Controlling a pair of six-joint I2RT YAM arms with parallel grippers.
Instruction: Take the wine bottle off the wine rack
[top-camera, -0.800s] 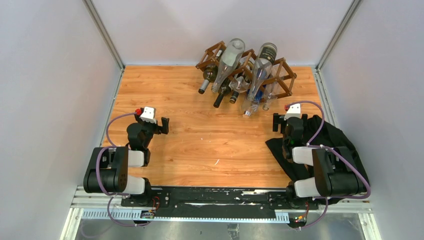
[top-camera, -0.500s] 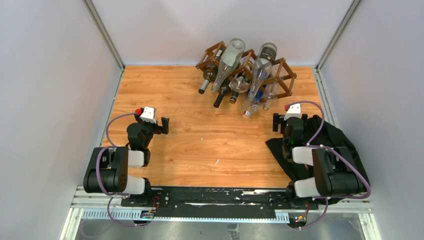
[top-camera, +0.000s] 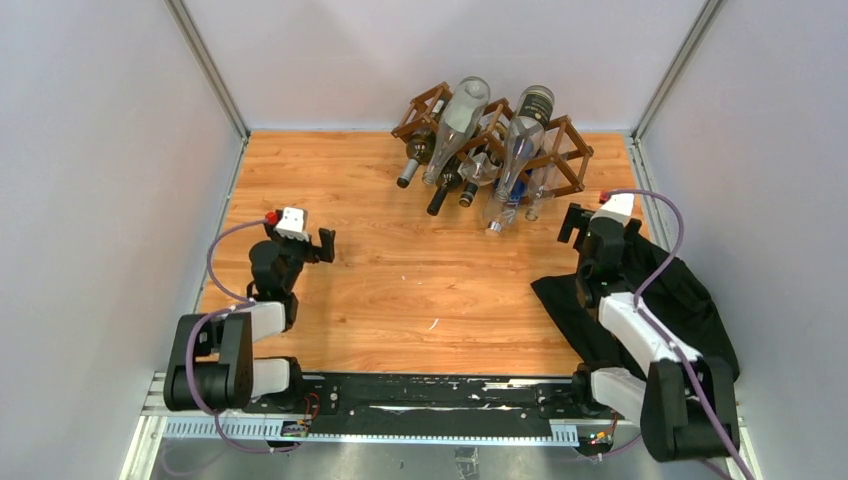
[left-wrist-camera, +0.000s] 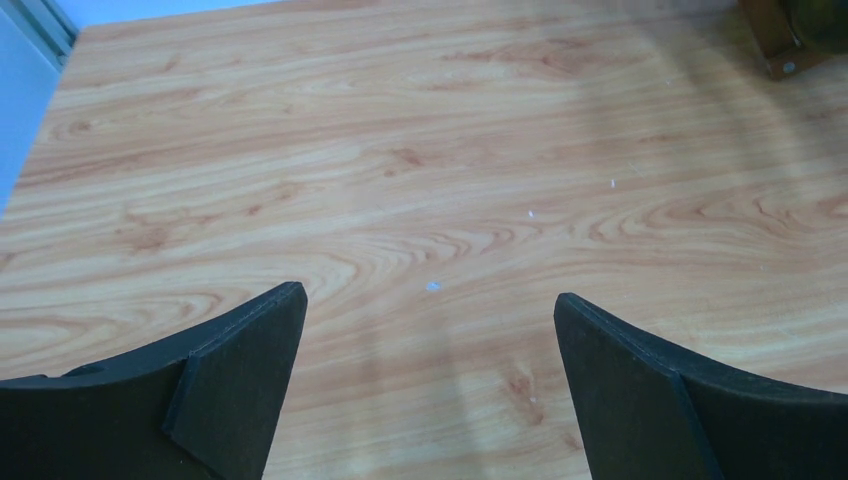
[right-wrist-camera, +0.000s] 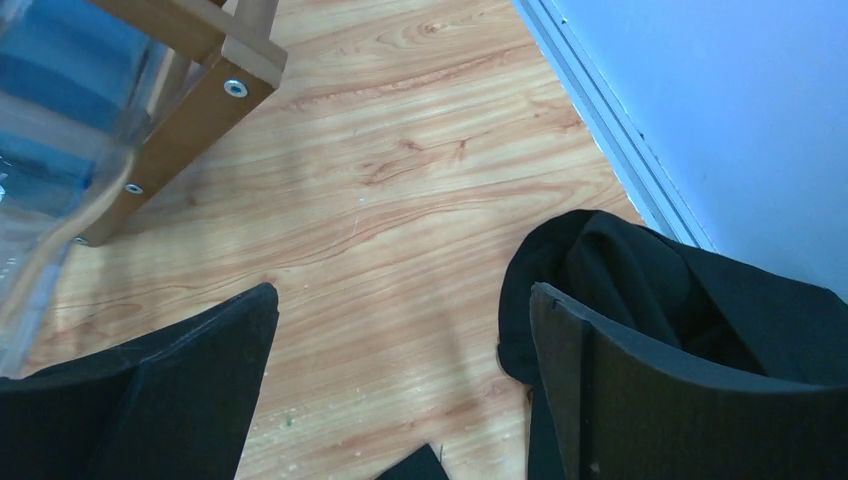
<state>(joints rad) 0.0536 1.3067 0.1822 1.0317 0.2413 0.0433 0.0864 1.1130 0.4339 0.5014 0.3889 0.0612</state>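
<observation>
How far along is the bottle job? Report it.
Done: nothing; the wine bottles lie in the wine rack. In hand: nothing; the left gripper and right gripper are open and empty, the right one close to the rack's end. Left: reach a bottle, grip it, draw it out.

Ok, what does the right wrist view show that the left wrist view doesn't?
Only the right wrist: the black cloth and a clear bottle at the frame's left edge. Only the left wrist: part of a dark green bottle at the top right corner, and more table. Both: that wooden table, a corner of the wine rack, and an open pincer each, the left pincer and the right pincer.
</observation>
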